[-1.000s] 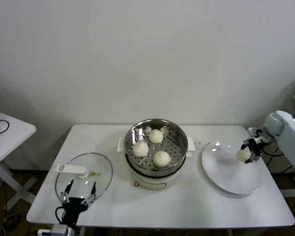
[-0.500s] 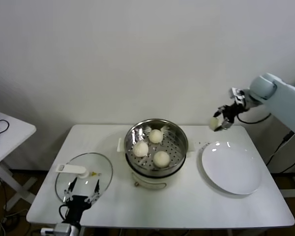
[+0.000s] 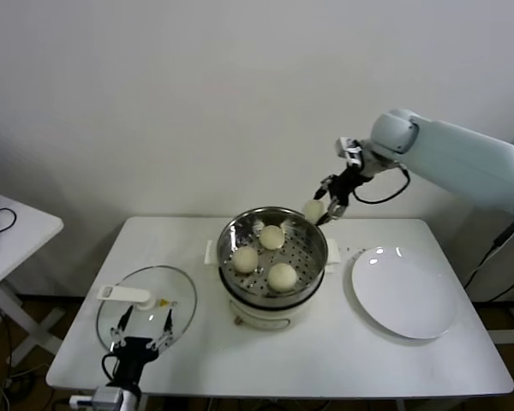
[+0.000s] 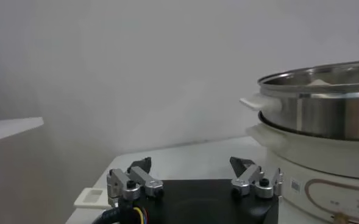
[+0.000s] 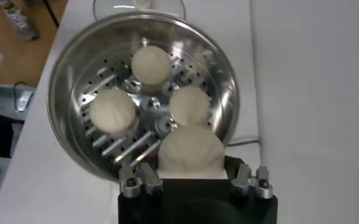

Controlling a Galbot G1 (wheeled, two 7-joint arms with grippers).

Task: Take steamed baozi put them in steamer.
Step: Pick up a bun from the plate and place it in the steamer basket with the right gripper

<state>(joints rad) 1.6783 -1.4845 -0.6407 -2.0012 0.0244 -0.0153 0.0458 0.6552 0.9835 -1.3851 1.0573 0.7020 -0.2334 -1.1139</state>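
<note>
Bun: the fourth bun is clamped between the fingers of the right gripper and is carried in the air, just above the far right rim of the steamer.
Right gripper: its jaws are closed on the bun; in the right wrist view the bun fills the gap between the two fingers, with the steamer below and ahead of it.
Buns already placed: three buns are seen on the holed floor of the basket, one close under the held bun and two further from the gripper.
Free spot: bare floor is judged to remain on the near right side of the basket, below and slightly forward of the gripper.
Risk, early release: if the bun is let go here, the rim may be struck and the bun may roll off onto the table.
Risk, crowding: if it is lowered straight down, the nearest bun may be pressed or pushed aside.
Risk, squeeze: soft dough may be dented or may stick to a finger on release.
Plate: the white plate lies bare, well away on the gripper's outer side.
Left gripper: the left gripper is parked with jaws apart over the glass lid, far from the work.
</note>
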